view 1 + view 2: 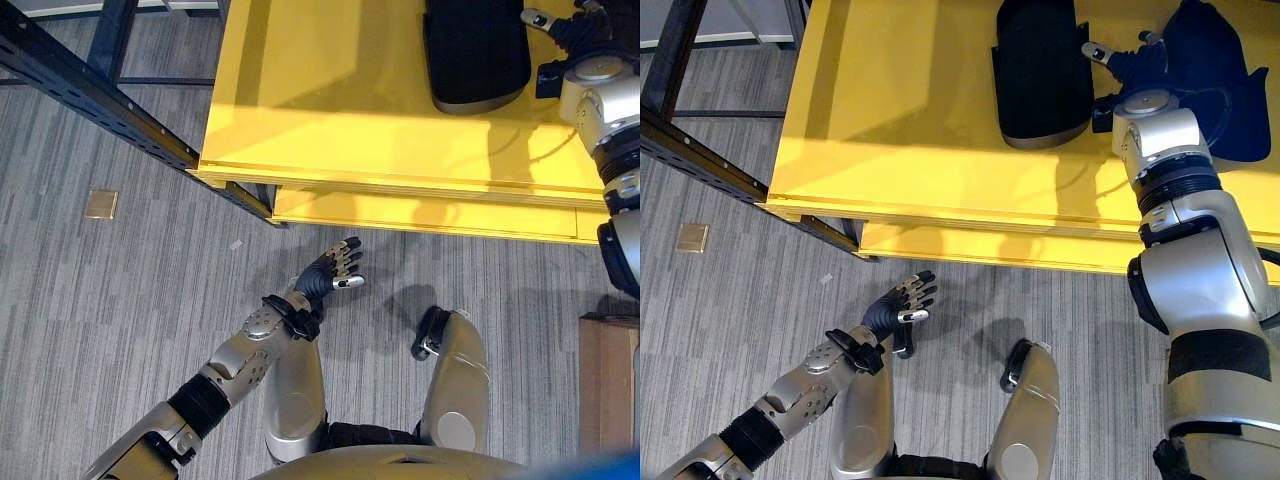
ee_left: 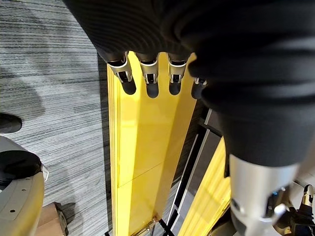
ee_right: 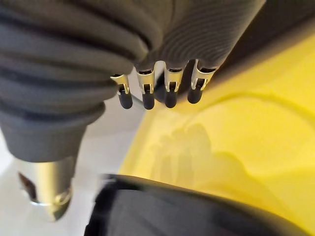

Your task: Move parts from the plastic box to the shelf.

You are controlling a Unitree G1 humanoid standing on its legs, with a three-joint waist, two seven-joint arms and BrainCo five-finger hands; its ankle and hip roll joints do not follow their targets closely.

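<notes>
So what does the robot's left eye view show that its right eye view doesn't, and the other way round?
The left eye view takes in a brown box-like block at the robot's right. The right eye view takes in a second black part on the yellow flat surface, beyond the right hand. Both share that surface, the other black oblong part lying on it, the open left hand held low and a small brass floor plate.
</notes>
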